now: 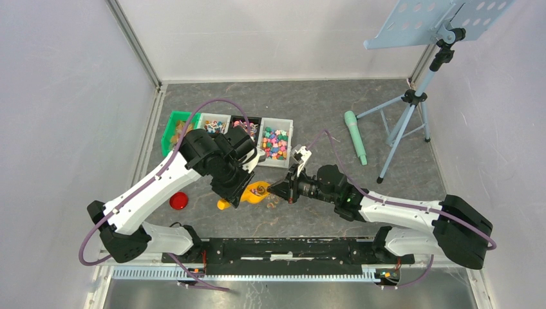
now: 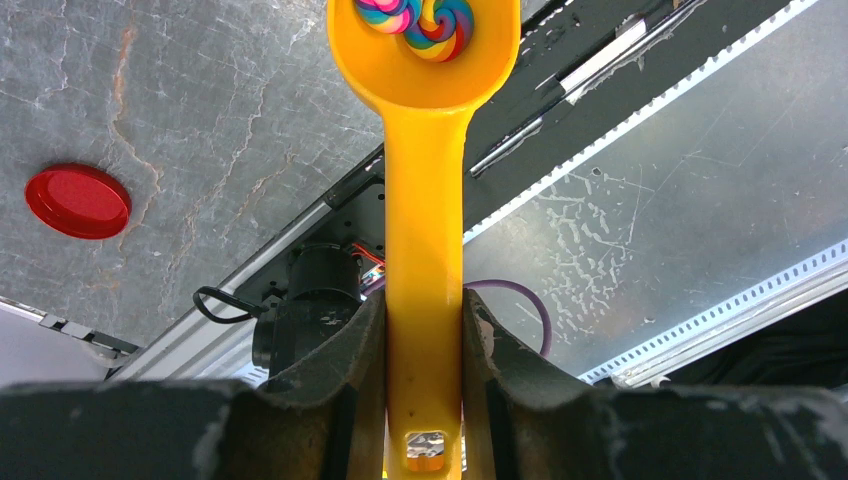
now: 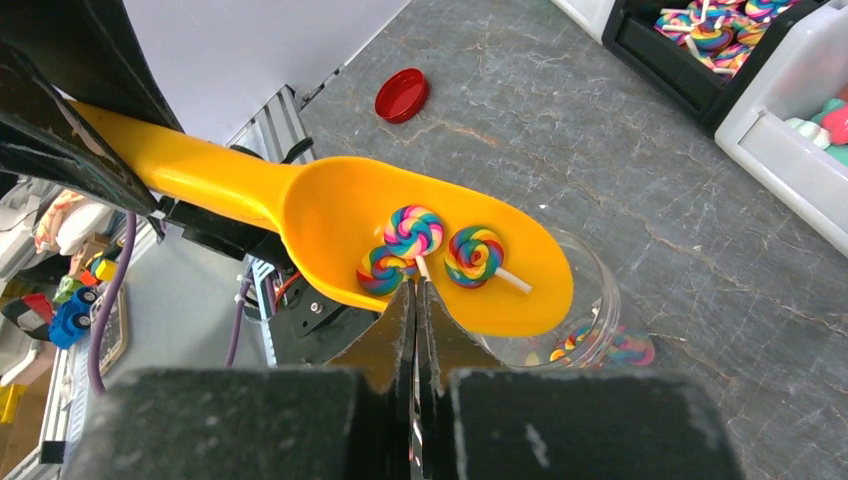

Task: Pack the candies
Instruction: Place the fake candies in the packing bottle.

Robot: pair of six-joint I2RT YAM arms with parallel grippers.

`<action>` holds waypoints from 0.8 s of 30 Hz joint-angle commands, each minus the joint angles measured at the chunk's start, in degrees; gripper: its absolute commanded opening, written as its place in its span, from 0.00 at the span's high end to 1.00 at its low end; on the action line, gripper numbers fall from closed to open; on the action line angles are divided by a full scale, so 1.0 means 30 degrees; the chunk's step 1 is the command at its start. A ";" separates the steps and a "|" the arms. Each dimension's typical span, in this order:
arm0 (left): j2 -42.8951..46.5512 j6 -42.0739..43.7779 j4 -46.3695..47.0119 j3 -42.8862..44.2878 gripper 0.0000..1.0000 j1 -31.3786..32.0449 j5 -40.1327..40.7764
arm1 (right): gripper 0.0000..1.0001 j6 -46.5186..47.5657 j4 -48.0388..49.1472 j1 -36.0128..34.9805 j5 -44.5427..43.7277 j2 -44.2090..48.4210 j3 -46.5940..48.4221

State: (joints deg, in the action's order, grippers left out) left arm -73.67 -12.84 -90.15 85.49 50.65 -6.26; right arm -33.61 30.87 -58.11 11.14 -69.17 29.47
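1. The step in hand looks like emptying a scoopful: the left gripper clamps the handle of the orange scoop, its bowl over the clear jar on the tabletop.
2. Three swirl candies lie in the bowl, and others show inside the jar.
3. The right gripper is closed at the bowl's rim.
4. The next move probably calls for tipping or nudging the candies into the jar.

Left arm: stretched from near edge of table; left gripper clamped on orange scoop handle. Right arm: angled inward; right gripper jaws pressed together.
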 commanded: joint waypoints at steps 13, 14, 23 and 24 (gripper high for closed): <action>-0.0497 -0.0319 -0.1333 0.1791 0.98 0.0110 0.0273 | 1.00 0.1073 0.0520 -0.0511 -0.0853 -0.0547 0.1131; -0.0494 -0.0311 -0.1327 0.1815 0.98 0.0108 0.0313 | 1.00 0.1089 0.0520 -0.0554 -0.0851 -0.0597 0.1154; -0.0466 -0.0436 -0.1147 0.2060 0.98 0.0110 0.0630 | 1.00 0.1266 0.0205 -0.0896 -0.1051 -0.0497 0.1104; -0.0464 -0.0436 -0.1098 0.2074 0.98 0.0108 0.0637 | 1.00 0.1318 0.0140 -0.0930 -0.1049 -0.0564 0.1131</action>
State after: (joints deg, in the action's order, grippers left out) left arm -75.42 -12.84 -91.26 88.66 50.65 -5.52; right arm -31.11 31.03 -59.92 8.34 -70.46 30.74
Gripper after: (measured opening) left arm 0.338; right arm 0.006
